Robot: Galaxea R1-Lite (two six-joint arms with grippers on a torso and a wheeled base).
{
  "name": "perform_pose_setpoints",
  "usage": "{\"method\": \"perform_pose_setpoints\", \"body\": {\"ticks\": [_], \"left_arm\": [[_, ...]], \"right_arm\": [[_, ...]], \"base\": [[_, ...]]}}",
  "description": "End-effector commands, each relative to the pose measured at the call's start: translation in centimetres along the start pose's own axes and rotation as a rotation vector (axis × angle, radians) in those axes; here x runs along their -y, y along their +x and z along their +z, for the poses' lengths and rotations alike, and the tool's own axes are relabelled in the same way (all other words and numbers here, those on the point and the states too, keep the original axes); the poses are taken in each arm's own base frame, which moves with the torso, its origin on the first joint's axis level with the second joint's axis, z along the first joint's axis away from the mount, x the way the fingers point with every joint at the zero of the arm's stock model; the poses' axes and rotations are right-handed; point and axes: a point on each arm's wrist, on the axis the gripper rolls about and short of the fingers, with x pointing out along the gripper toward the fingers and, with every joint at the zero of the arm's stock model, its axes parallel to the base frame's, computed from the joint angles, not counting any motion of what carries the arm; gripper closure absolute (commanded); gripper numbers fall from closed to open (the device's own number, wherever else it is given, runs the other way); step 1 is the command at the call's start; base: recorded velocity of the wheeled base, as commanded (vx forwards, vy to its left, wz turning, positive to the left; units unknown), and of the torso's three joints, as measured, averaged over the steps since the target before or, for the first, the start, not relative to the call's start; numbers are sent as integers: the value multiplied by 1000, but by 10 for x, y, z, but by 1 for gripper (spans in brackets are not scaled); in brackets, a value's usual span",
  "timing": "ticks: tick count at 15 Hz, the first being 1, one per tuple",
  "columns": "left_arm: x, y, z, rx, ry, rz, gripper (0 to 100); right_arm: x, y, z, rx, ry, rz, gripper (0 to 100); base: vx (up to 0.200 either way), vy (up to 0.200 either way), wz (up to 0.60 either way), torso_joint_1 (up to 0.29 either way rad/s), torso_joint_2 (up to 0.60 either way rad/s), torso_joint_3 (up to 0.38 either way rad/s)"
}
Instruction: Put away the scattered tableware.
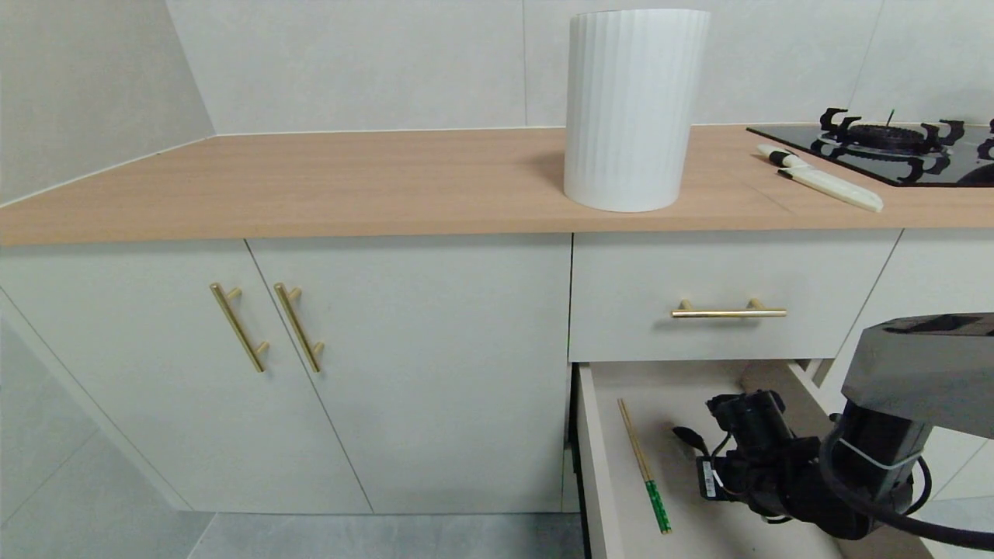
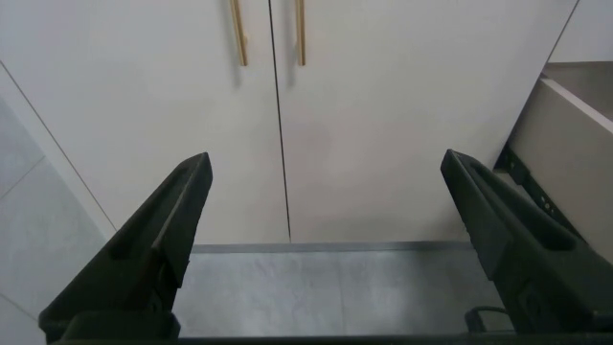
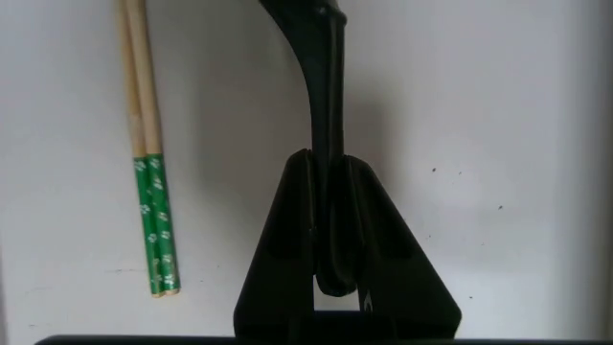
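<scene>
While the right gripper (image 3: 330,171) is pinching the black spoon (image 3: 321,67) by its thin handle over the open drawer (image 1: 594,458), chopsticks (image 1: 643,466) are lying at the spoon's nine o'clock in the head view. The spoon is looking light, stiff and slick, so a hold near the handle's end is suiting it. The left gripper (image 2: 326,165) is hanging wide open.

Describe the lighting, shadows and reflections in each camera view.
Head view: soft, even light; the white canister throws a faint shadow leftward on the countertop, and the black hob mirrors its burner grates. Left wrist view: the open left gripper reads dark against pale cupboard doors. Right wrist view: bright drawer floor, dim shade beside the black utensil.
</scene>
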Motion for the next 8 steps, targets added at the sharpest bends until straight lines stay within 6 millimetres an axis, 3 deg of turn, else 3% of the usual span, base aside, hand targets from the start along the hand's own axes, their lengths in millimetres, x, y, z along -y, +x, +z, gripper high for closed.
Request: {"method": "perform_pose_setpoints", "body": {"ticks": [1, 7, 8], "left_arm": [[0, 0, 0, -3, 0, 0, 0], [0, 0, 0, -1, 0, 0, 0], [0, 0, 0, -1, 0, 0, 0]], "right_arm": [[0, 3, -3, -11, -3, -4, 100], [0, 3, -3, -12, -3, -6, 100], [0, 3, -3, -11, -3, -11, 0]], "base": [[0, 0, 0, 0, 0, 0], [0, 0, 0, 0, 0, 0], [0, 0, 0, 0, 0, 0]]}}
